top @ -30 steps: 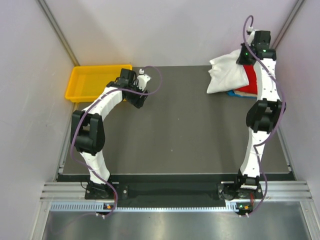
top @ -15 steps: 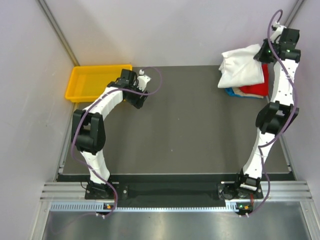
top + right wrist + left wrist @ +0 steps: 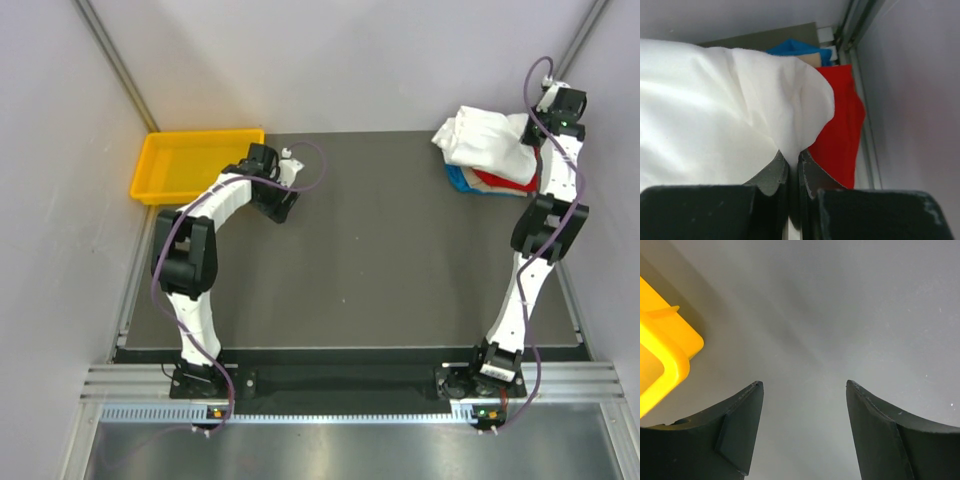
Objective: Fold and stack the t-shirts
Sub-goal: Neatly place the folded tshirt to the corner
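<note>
Now, your right pincer (image 3: 794, 159) is clamped tight on a thin pinch of the white t-shirt (image 3: 715, 100), right at a folded edge, in the upper right of the overhead frame. That is little cloth to carry a whole bundle. Swing or lift sharply and the edge may slide out between the jaws, dropping the shirt loose.

The white shirt bulges in a rumpled heap rather than a flat rectangle. It lies over the red t-shirt (image 3: 840, 120), with the blue t-shirt (image 3: 800, 50) and a cream one (image 3: 813, 60) peeking out past it. Let go here and it likely lands crooked, overhanging the pile toward frame left, or its folds open. Drag it sideways and you could pull the red layer askew, since the cloths seem to touch.

The stack sits close to the tabletop (image 3: 380, 250) edge at frame right, so anything nudged that way could slip off. Your left pincer (image 3: 804, 385) hangs open and empty beside the yellow tray (image 3: 660, 355), upper left, too far off to steady anything.
</note>
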`<control>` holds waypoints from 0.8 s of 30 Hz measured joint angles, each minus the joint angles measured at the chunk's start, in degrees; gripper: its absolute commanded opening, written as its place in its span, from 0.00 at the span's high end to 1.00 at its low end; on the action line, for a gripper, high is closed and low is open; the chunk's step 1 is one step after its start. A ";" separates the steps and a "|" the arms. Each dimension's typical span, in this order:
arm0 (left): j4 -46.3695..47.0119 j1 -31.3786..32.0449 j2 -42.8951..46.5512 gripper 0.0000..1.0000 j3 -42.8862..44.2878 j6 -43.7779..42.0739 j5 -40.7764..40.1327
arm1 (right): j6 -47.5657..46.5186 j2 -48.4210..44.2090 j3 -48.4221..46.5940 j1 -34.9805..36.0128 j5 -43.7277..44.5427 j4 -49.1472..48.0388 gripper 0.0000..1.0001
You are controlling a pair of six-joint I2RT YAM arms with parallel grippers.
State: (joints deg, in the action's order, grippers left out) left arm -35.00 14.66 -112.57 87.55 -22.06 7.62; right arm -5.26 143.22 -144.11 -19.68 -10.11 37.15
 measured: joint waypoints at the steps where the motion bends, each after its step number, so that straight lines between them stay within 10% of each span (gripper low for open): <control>1: -0.20 0.00 -0.26 0.28 0.26 0.04 -0.02 | -0.20 0.39 0.00 -0.20 0.81 -1.11 1.00; 5: -0.28 0.07 -1.07 0.28 0.76 0.15 -0.70 | -1.25 0.85 0.00 -0.96 3.13 -5.60 0.93; 8: -0.63 0.07 -1.73 0.28 0.81 0.15 -1.11 | -1.64 0.85 0.00 -1.09 4.37 -8.55 0.37; 11: -1.09 0.07 -2.49 0.26 0.98 0.15 -1.29 | -2.69 0.85 0.04 -1.09 5.86 -10.64 0.18; 17: -1.79 0.20 -2.69 0.26 1.03 0.15 -0.96 | -3.76 -4.59 9.68 0.00 9.66 -12.76 0.12; 24: -2.12 0.39 -2.40 0.25 0.31 0.11 -0.11 | -4.28 -22.05 29.27 8.76 12.66 -15.82 0.33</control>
State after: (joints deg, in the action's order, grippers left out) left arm -37.12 15.05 -114.98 87.85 -21.96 7.51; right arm -9.54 121.16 -114.85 -10.92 2.55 21.32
